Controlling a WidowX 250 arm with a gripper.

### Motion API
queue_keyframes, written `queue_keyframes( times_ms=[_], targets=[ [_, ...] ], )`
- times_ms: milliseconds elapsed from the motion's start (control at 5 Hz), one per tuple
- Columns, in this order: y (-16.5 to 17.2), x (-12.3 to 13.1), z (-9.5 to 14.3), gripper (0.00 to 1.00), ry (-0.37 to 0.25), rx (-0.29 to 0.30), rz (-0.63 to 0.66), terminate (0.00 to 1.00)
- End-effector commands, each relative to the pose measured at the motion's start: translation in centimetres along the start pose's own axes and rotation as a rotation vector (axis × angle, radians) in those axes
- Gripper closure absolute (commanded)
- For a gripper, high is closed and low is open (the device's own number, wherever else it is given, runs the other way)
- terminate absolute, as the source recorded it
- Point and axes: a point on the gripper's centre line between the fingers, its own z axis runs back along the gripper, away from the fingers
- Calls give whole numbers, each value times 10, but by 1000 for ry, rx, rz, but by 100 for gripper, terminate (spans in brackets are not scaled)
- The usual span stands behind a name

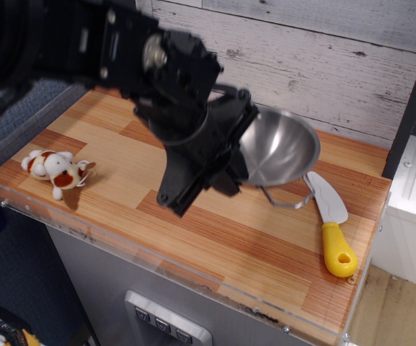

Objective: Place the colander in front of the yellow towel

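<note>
The black robot arm's end effector (238, 155) is pinching the left rim of the round shiny stainless-steel colander (280, 148), its dark fingers pressing together on the metal edge. The colander is hanging clear of the striped wooden bench (215, 231), tilting so that its smooth inside is facing the camera and slightly upward. One thin wire loop handle (288, 198) is dangling from its lower edge, above the bench surface and just left of the white plastic knife with a yellow handle (328, 223). That knife is lying flat near the right edge of the bench, blade pointing far and handle pointing near. The yellow towel is not showing anywhere; the arm and the raised colander are covering the middle of the bench, in front of the pale plank wall (323, 65). A small white and brown stuffed toy dog (56, 171) is lying well apart at the left edge of the bench.
</note>
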Motion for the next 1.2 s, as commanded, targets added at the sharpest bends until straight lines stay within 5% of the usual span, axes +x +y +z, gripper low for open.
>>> queue_keyframes(
  times_ms=[0,1000],
  targets=[
    [33,-4,0,100,21,-29,-31,0],
    [62,11,-39,100,15,100,-9,0]
  ],
)
